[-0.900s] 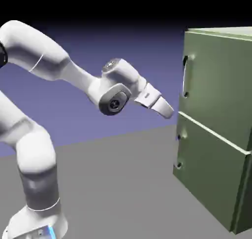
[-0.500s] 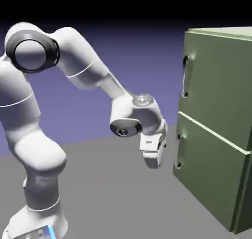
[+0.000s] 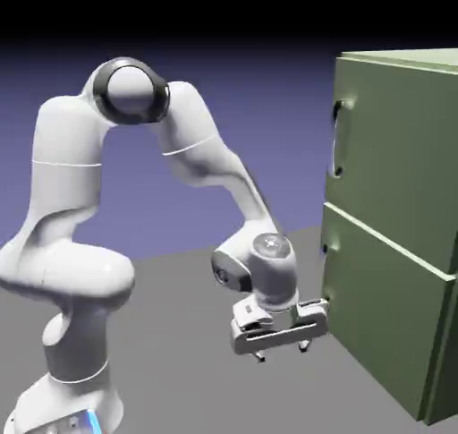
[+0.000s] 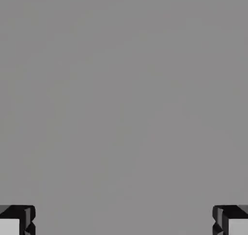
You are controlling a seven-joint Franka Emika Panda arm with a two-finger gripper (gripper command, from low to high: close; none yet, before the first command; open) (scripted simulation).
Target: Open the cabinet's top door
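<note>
Cabinet stands at the right of the scene, olive green, two front panels stacked with a pale seam between them. Top door sits flush with the cabinet front, closed. Its dark curved bar handle runs upright near the door's left edge. Lower panel carries an upright bar handle near its left edge, one end of it just under the seam.

White arm rises from the lower left, bends over at a grey-capped joint, and drops low toward the grey table. Gripper hangs down near the table, level with the lower panel and just left of it; touching or not, cannot tell. Well below the top door's bar handle.

Jaws stand wide apart, nothing between them. In the hand view only bare grey table fills the picture, with the two fingertips far out at the bottom corners.
</note>
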